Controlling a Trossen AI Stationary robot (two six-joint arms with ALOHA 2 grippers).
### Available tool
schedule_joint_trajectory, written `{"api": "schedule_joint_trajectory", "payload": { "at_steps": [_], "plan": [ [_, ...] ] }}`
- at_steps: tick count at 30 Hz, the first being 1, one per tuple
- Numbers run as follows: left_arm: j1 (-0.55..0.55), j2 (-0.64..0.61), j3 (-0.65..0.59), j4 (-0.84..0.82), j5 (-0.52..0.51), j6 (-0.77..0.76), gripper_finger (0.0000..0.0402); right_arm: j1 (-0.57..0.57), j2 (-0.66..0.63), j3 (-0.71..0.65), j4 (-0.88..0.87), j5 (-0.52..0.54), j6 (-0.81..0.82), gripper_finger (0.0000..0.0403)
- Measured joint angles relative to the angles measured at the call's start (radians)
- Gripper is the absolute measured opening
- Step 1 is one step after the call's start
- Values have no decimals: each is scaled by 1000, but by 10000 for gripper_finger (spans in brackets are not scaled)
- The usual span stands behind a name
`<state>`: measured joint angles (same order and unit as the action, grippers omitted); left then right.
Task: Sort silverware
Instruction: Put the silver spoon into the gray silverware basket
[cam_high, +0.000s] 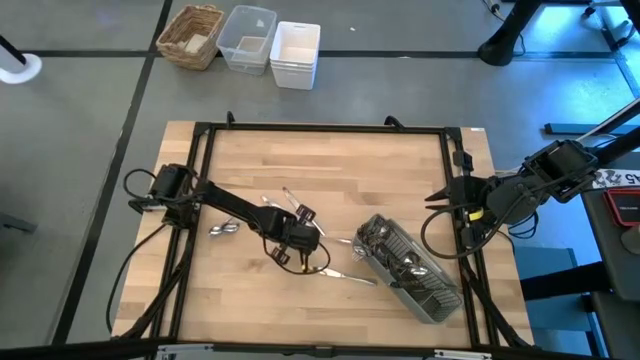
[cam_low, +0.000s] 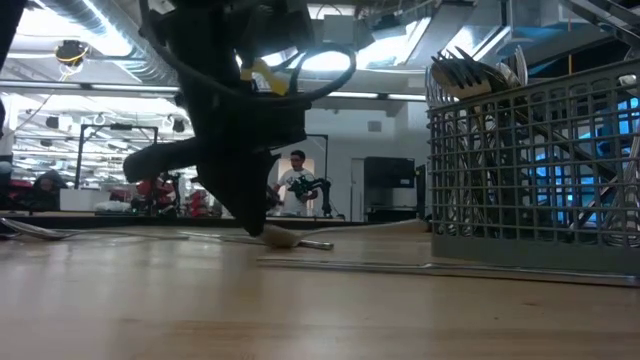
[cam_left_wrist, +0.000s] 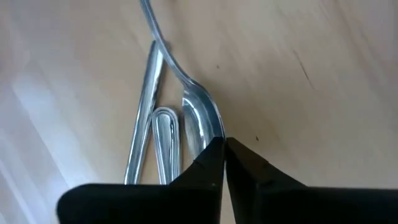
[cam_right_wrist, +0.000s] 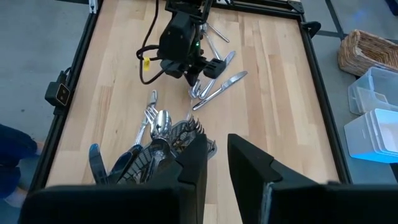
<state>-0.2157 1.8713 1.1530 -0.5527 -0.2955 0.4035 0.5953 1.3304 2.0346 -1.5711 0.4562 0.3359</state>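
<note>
Pale wood counter (cam_high: 250, 180), black frame round edges; bins and wicker basket (cam_high: 191, 35) on floor beyond. Loose silverware (cam_high: 345, 272) mid-counter reaching up to grey caddy (cam_high: 412, 268) lying near right edge, cutlery inside. Left pincer (cam_left_wrist: 224, 144) down on counter, fingers closed on spoon (cam_left_wrist: 200, 115) bowl — handle running away from wrist, knife alongside. Right pincer (cam_right_wrist: 216, 146) parked above right edge, slightly parted, holding nothing.
</note>
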Motion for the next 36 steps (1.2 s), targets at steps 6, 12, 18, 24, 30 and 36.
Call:
{"api": "schedule_joint_trajectory", "payload": {
  "at_steps": [6, 12, 18, 24, 30, 36],
  "plan": [
    [1, -58, 7, 15, 84, -199, 2, 0, -7, 0, 0, 4, -1, 67],
    [3, -170, 7, 10, 342, -428, 2, 0, -61, 0, 0, 38, -23, 67],
    [11, -330, 9, 45, 642, -702, 1, 1, -137, 0, 0, 243, -56, 67],
    [20, -466, 9, 334, 744, -1062, 1, 1, -191, 0, 0, 322, -46, 67],
    [45, -448, 10, 793, 647, -1377, 1, 0, -274, -116, 48, 329, 45, 67],
    [82, -337, 8, 1011, 588, -1766, 1, 0, -419, -402, 307, 276, 57, 67]
  ]
}}
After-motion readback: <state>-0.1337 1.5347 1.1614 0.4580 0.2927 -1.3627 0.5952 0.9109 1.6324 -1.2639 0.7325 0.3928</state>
